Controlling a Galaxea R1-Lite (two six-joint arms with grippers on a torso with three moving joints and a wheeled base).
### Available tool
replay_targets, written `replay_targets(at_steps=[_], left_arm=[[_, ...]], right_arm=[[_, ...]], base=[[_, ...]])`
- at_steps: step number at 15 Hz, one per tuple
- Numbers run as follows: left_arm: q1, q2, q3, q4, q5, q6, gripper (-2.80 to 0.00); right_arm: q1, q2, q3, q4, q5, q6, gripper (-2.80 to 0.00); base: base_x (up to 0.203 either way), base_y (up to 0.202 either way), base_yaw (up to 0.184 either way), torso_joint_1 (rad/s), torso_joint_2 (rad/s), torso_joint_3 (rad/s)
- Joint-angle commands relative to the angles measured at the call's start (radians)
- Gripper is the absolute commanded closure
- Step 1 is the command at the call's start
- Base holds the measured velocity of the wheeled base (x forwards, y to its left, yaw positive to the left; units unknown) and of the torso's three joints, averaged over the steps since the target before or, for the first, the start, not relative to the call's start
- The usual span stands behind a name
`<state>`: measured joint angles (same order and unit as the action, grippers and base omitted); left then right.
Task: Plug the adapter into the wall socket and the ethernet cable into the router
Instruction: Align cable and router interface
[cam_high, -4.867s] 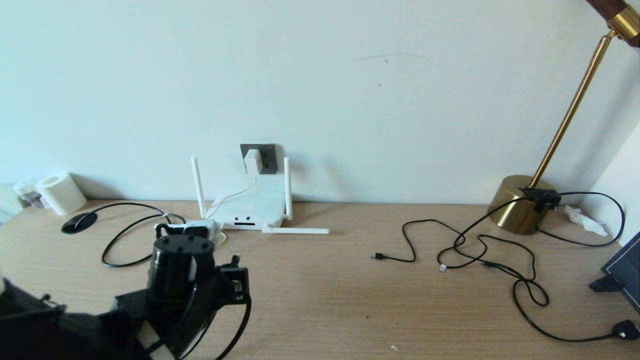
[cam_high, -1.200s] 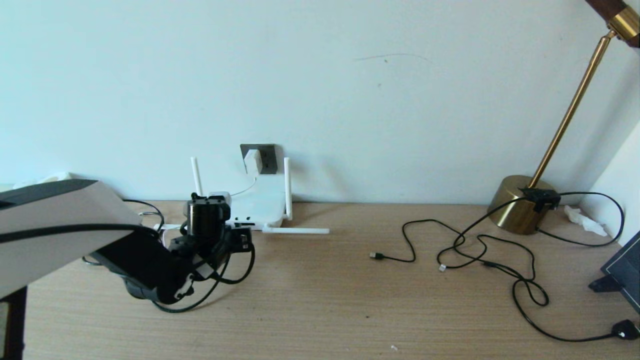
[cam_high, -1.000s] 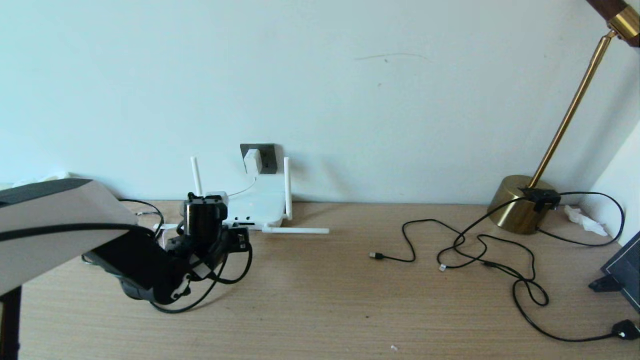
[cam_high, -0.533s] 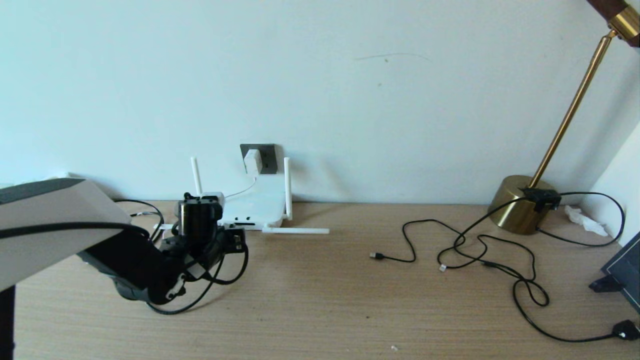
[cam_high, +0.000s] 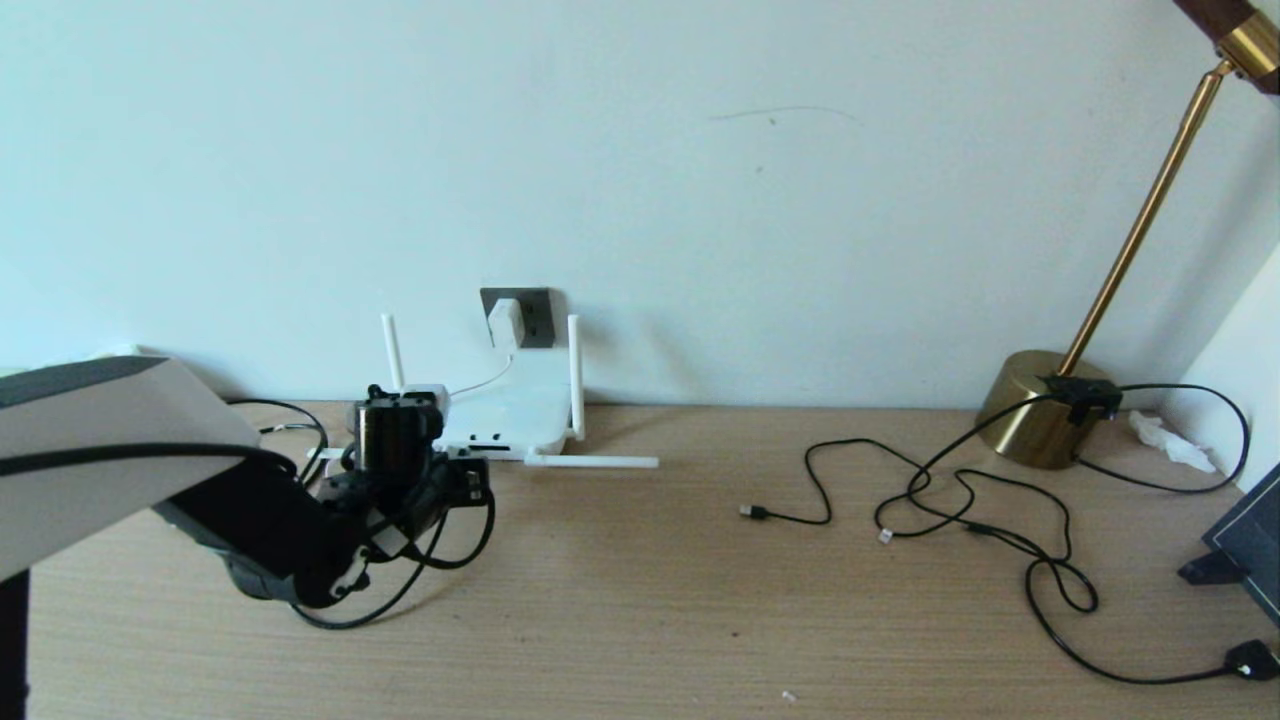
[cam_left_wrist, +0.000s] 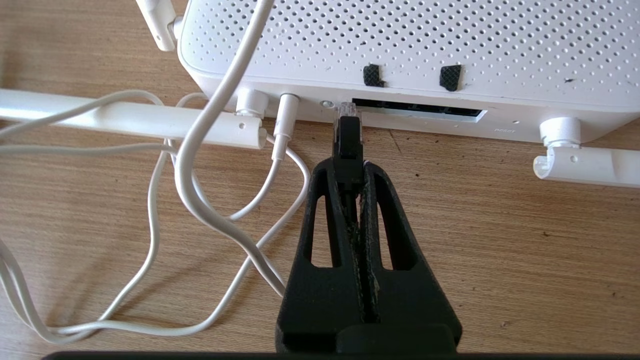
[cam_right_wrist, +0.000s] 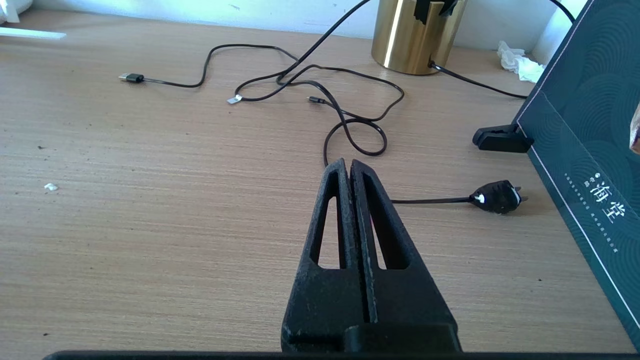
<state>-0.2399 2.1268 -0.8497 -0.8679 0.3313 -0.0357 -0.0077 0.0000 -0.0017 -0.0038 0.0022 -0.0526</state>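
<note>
The white adapter (cam_high: 505, 322) sits plugged in the dark grey wall socket (cam_high: 530, 315), its thin white cord running down over the router (cam_high: 510, 410). My left gripper (cam_left_wrist: 348, 169) is shut on the ethernet cable's black connector (cam_left_wrist: 347, 140), low over the desk. The connector's clear tip (cam_left_wrist: 347, 108) touches the router's (cam_left_wrist: 400, 45) front edge at the left end of the dark port slot (cam_left_wrist: 420, 107). In the head view the left gripper (cam_high: 420, 398) is at the router's front left. My right gripper (cam_right_wrist: 349, 167) is shut on nothing, hovering above bare desk.
White cords (cam_left_wrist: 200, 190) loop on the desk left of my left gripper, and two antennas (cam_left_wrist: 125, 117) (cam_left_wrist: 590, 167) lie flat beside it. Thin black cords (cam_high: 950, 500) with small plugs, a brass lamp base (cam_high: 1040, 405) and a dark box (cam_right_wrist: 585, 130) occupy the right.
My left arm reached forward from the desk's front towards the router, carrying the connector. Over the last second it crept slightly left and closer to the router's front edge.
</note>
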Motion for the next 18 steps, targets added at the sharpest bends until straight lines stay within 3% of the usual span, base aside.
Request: replay_targets(at_steps=[1,18], left_arm=[[0.007,0.001,-0.008,-0.008,0.000,0.004,0.00],[-0.001,-0.010,0.012,-0.010,-0.023,0.013,0.00]], right_arm=[[0.000,0.002,0.000,-0.001,-0.001,0.000,0.00],[0.000,0.002,0.000,-0.001,-0.001,0.007,0.00]], base=[[0.000,0.000,0.000,0.000,0.00,0.000],[0.000,0.000,0.000,0.000,0.00,0.000]])
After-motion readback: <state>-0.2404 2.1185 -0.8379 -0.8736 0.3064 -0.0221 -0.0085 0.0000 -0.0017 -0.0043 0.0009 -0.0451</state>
